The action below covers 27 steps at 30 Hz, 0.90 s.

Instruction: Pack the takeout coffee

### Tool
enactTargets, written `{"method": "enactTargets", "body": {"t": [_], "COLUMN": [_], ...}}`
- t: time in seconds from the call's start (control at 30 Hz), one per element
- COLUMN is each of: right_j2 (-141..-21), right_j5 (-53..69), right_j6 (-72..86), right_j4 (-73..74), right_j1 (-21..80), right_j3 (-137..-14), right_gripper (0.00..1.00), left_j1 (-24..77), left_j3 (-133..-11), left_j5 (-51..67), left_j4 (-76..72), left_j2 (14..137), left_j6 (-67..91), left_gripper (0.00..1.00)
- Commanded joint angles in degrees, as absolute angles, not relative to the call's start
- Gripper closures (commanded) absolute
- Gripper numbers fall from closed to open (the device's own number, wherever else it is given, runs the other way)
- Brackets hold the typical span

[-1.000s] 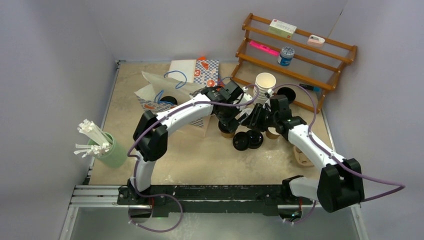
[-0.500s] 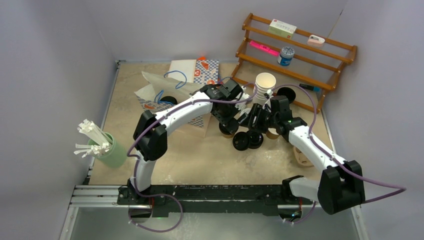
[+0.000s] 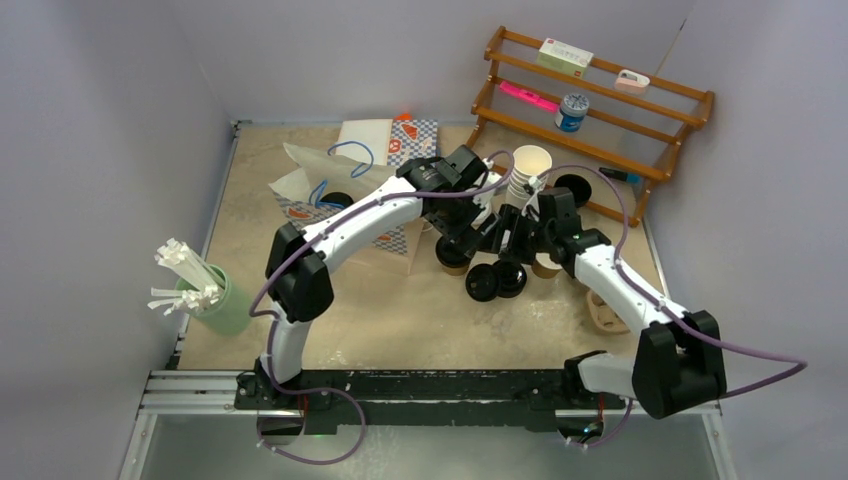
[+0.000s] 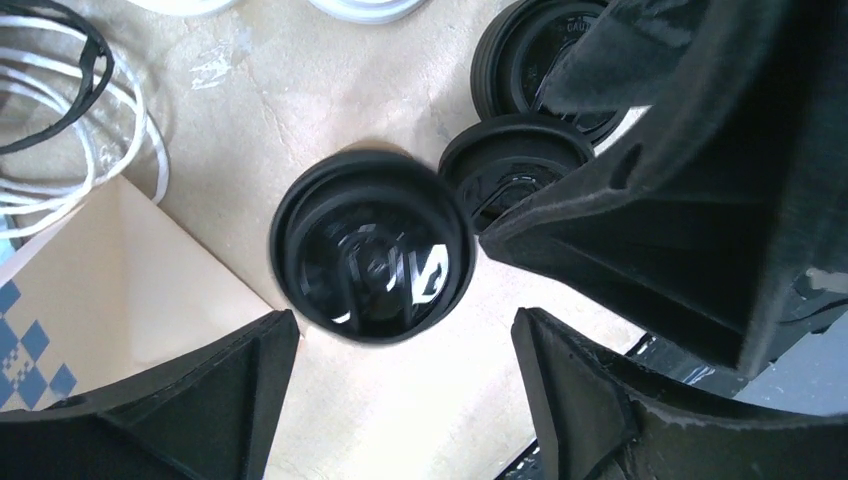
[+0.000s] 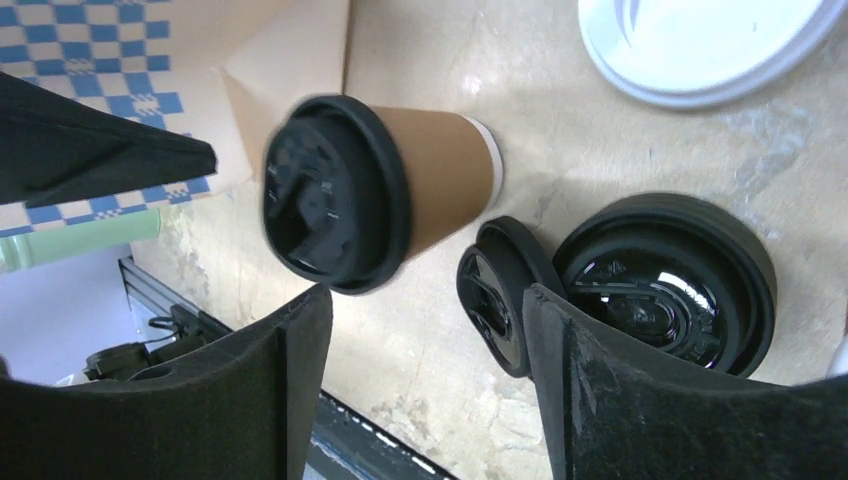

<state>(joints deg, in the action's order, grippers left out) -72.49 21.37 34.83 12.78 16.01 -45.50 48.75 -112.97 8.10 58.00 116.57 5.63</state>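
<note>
Both arms reach in over the middle of the desk (image 3: pixel 400 320) and meet nose to nose above one takeout coffee cup (image 3: pixel 452 258), which stands upright on the tan surface right at the corner of the checked paper bag (image 3: pixel 350 190). From the left wrist I look straight down on its black sip lid (image 4: pixel 372 245). The left claw (image 4: pixel 400 325) hangs over the cup with its jaws spread wide, one finger on either side of the lid's near edge. They grip nothing, and I see no contact with the cup. The right claw (image 5: pixel 425 300) is likewise parted and empty. Its view shows the same cup (image 5: pixel 370 190) from the side, brown wall under the black lid, lying just beyond its fingertips rather than between them. Two loose black lids (image 3: pixel 496 280) lie on the desk just beside the cup, one overlapping the other, and in the right wrist view they sit close by the right-hand finger (image 5: pixel 620 400). A white lid (image 5: pixel 700 40) lies farther off on the desk. Another brown cup (image 3: pixel 545 266) peeks out from under the right arm, though I cannot tell whether it wears a lid. Behind the claws stands a stack of white cups (image 3: pixel 528 170), with a wooden rack (image 3: pixel 590 100) at the back right, and a green holder (image 3: pixel 225 305) of white sticks sits well apart at the left edge.
</note>
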Motion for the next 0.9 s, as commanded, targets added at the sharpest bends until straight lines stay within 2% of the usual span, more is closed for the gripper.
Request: {"method": "enactTargets", "body": {"t": [0.0, 0.07, 0.13, 0.4, 0.6, 0.87], "right_j2": [-69.1, -67.8, -67.6, -70.3, -74.5, -80.2], "right_j5": [20.0, 18.9, 18.0, 17.8, 18.1, 20.6], "right_j6": [29.2, 27.2, 25.7, 19.7, 13.6, 16.6], "right_j4": [13.4, 13.8, 14.7, 15.4, 13.2, 10.2], "right_j1": [16.1, 16.1, 16.3, 18.5, 20.7, 22.5], "right_j3": [-50.2, -50.5, -51.3, -56.3, -58.7, -60.9], "right_gripper": [0.22, 0.15, 0.14, 0.13, 0.17, 0.24], "left_j1": [48.3, 48.3, 48.3, 48.3, 48.6, 48.9], "left_j3": [-110.0, -105.1, -100.0, -76.7, -63.1, -49.6], "left_j5": [6.1, 5.2, 4.7, 7.2, 8.3, 7.1], "left_j4": [57.5, 54.9, 51.9, 36.1, 22.1, 8.2], "left_j2": [108.8, 104.6, 100.4, 86.0, 81.3, 78.1], "left_j6": [9.9, 12.0, 14.5, 24.9, 31.6, 41.8], "left_gripper": [0.22, 0.32, 0.40, 0.73, 1.00, 1.00]}}
